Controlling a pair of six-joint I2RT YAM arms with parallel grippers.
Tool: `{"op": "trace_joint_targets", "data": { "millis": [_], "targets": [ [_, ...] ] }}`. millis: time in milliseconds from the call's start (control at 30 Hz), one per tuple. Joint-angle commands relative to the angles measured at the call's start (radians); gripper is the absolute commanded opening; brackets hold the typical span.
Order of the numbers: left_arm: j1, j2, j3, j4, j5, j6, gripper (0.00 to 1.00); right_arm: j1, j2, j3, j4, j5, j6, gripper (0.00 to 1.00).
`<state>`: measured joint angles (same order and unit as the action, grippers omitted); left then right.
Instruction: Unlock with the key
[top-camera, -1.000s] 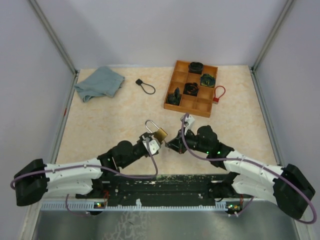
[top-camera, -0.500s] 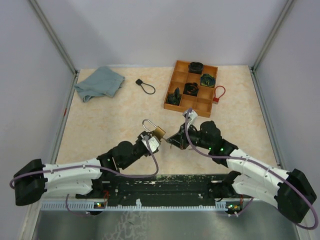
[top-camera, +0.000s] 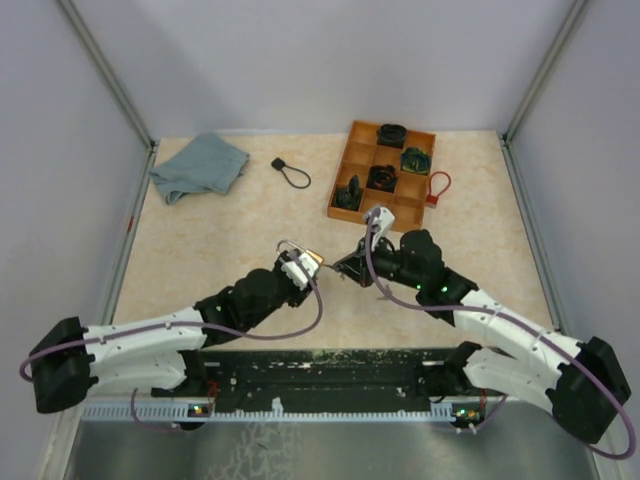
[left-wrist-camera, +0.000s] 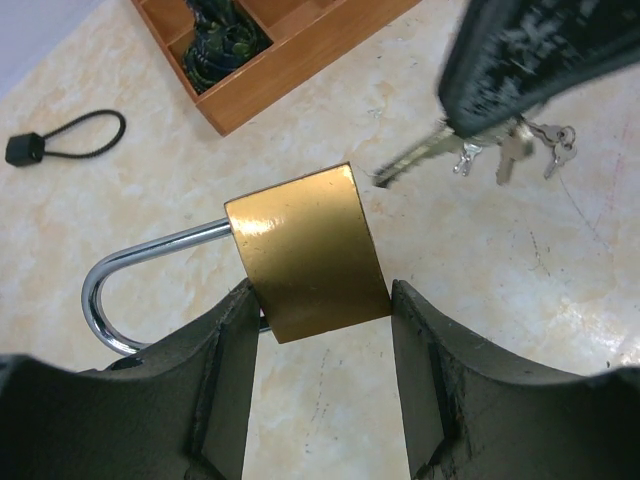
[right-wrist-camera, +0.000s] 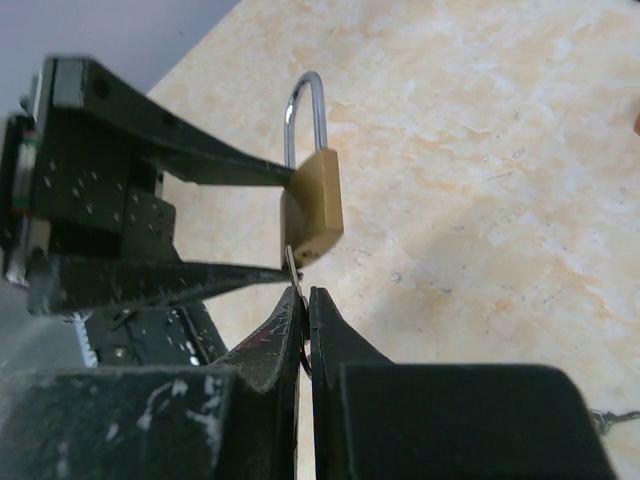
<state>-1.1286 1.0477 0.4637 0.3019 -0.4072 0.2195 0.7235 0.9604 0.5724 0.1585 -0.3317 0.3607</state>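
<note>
Left gripper (left-wrist-camera: 320, 305) about half open, jaws clamped on the flanks of the brass padlock (left-wrist-camera: 305, 250). Lock held clear of the table (top-camera: 200, 260), near the middle front, shackle (left-wrist-camera: 110, 290) pointing away from the right arm. Right gripper (right-wrist-camera: 303, 298) pinched tight on the key (left-wrist-camera: 415, 158), spare keys (left-wrist-camera: 525, 150) hanging from it. Key tip just beside the padlock's bottom face; entered or not, cannot tell

The padlock (left-wrist-camera: 308, 250) sits between the left gripper's (left-wrist-camera: 320, 300) 2 fingers, above the middle of the table (top-camera: 220, 250). Just to its right, the right gripper (right-wrist-camera: 304, 295) holds the key (left-wrist-camera: 415, 160), tip at the padlock's base (contact unclear). Behind, the tray (top-camera: 375, 222) lies right and the cloth (top-camera: 200, 165) far left, with a looped strap (top-camera: 291, 171) between them. A small loop (top-camera: 438, 187) lies beside the tray's right edge.
</note>
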Motion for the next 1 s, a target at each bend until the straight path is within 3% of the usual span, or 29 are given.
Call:
{"op": "trace_joint_targets", "data": {
  "millis": [0,100,267,633,967],
  "targets": [
    [0.078,-0.069,0.093,-0.142,0.111,-0.172,0.0,-0.004,-0.004,0.041,-0.014,0.034,-0.117,0.0],
    [0.13,-0.101,0.119,-0.231,0.225,-0.246,0.0,0.027,-0.011,0.04,-0.022,0.097,-0.186,0.0],
    [0.189,-0.135,0.193,-0.392,0.359,-0.28,0.0,0.206,-0.04,0.019,0.013,0.338,-0.444,0.0],
    [0.261,-0.18,0.317,-0.588,0.509,-0.246,0.0,0.454,-0.095,-0.024,0.123,0.603,-0.932,0.0],
    [0.346,-0.154,0.42,-0.706,0.618,-0.157,0.0,0.717,-0.015,-0.103,0.375,0.947,-1.451,0.0]
  ]
}}
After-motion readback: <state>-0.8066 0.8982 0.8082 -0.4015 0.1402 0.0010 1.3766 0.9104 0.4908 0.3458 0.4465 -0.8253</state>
